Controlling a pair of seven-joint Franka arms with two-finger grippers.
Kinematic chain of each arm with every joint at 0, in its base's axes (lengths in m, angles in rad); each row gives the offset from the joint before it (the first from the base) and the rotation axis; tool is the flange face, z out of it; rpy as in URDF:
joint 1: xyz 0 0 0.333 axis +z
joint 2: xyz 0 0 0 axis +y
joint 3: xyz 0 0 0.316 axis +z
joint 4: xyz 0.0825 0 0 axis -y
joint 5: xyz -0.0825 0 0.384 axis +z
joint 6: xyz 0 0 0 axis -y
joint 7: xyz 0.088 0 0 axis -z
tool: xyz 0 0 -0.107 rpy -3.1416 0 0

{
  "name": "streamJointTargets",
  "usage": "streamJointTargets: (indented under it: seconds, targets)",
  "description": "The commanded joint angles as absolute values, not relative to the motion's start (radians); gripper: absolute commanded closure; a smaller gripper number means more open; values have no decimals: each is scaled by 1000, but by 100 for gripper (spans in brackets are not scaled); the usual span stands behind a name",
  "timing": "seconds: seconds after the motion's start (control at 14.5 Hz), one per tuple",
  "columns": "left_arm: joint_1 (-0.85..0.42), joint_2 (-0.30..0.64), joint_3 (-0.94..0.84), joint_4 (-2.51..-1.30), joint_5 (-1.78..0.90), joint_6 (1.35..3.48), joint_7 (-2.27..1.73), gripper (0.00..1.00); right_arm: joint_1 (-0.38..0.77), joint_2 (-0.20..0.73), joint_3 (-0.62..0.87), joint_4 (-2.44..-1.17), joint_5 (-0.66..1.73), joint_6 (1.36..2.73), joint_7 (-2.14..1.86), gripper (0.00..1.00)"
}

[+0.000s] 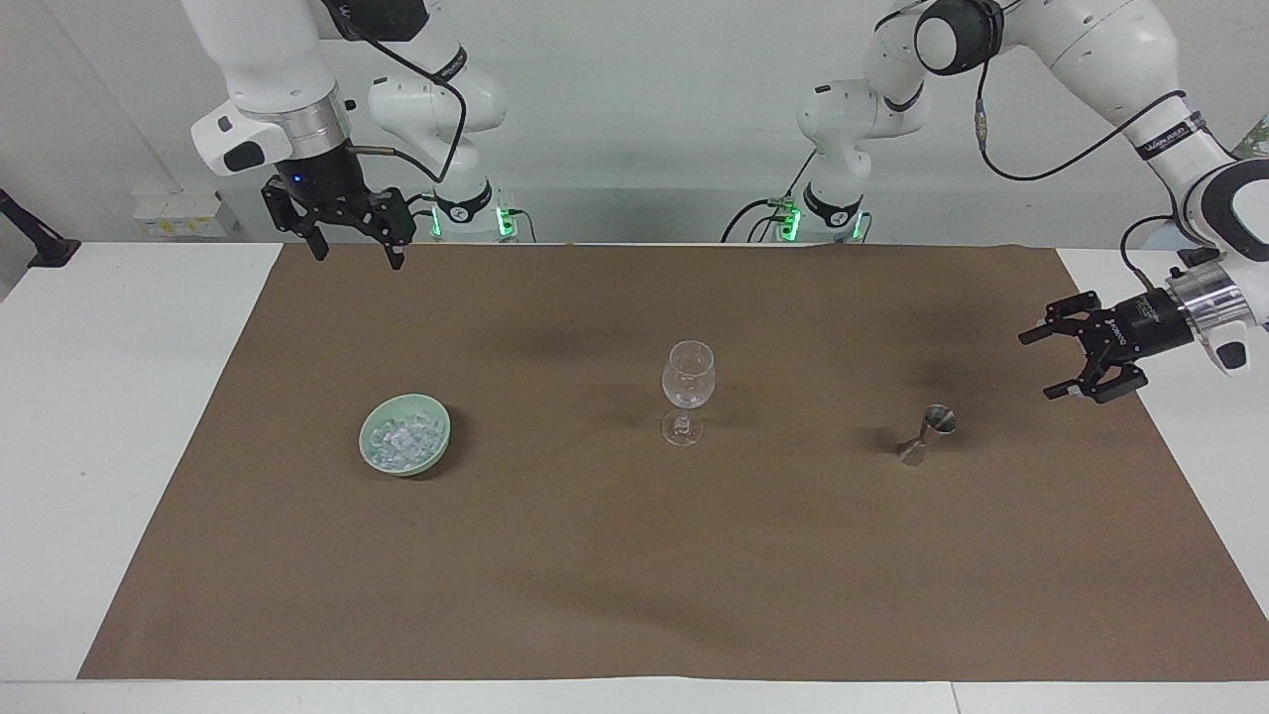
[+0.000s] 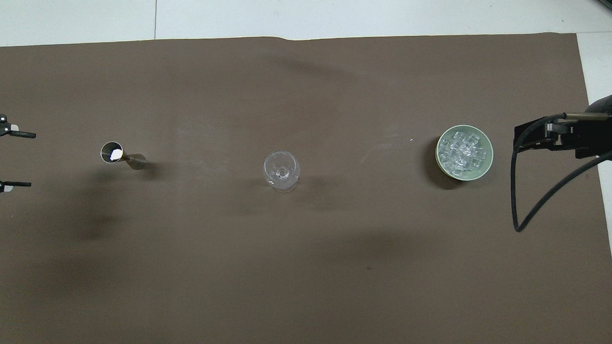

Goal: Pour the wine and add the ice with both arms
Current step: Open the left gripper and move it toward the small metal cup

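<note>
We have the left hand (image 1: 1081, 362) with its fingers spread wide and empty, turned sideways and hanging low over the brown mat (image 1: 634, 555) at the left arm's end of the worktop (image 1: 119, 456). The step we judge to be in hand is the reach for the steel jigger (image 1: 924, 435), which stands upright just inward of this hand and lower than it. To do it well, we would keep the fingers level, bring them in on either side of the narrow waist, and close only once the jigger is centred between them, since a knock on its small foot could tip it. We would then carry it upright. The overhead view shows a bright glint inside its upper cup; what it holds we cannot tell. Further inward stands the wine glass (image 1: 687, 390), upright and apparently empty, at mid-mat. Further still sits the green bowl (image 1: 404, 435), filled with the ice (image 1: 401, 437). The right hand (image 1: 347, 243) waits, fingers apart and empty, raised over the mat at the right arm's end.
</note>
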State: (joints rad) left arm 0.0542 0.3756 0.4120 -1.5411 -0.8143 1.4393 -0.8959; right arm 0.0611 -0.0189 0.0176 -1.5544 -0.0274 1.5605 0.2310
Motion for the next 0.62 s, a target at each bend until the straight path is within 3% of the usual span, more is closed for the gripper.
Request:
streamJointTargets:
  seconds: [0.0, 0.55]
  targets:
    - [44, 385, 430, -1542, -850, 1437, -916, 0, 48, -23, 20, -1560, -8, 1555, 204, 0]
    - [95, 451, 426, -1578, -920, 1428, -836, 0, 48, -23, 20, -1560, -8, 1555, 204, 0]
